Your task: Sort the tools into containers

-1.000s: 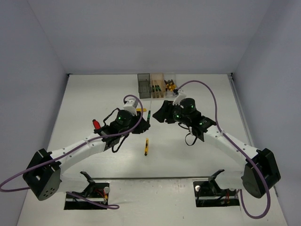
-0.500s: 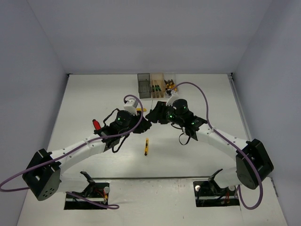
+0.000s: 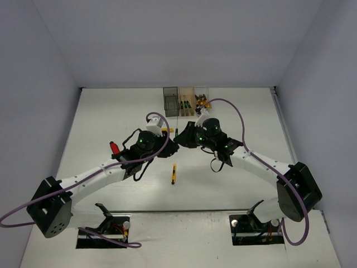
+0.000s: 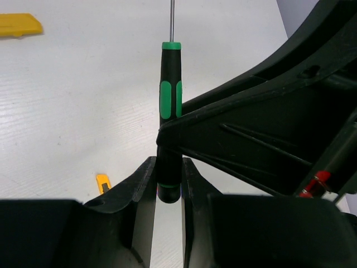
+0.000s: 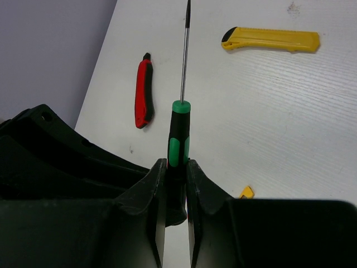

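Top external — left tool [image 4: 167, 174] and right tool [image 5: 176, 177] meet, gripping one screwdriver [image 4: 170, 95].

Bright, even diffuse light, faint soft shadows, overhead view sharp, wrist views soft up close

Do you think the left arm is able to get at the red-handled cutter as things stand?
Probably not yet: the left gripper is shut on the green-black screwdriver, which the right gripper also grips. The cutter lies uncovered.

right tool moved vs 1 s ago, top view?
Yes. Against the fixed bins, the right tool has shifted left, meeting the left tool at the green screwdriver.
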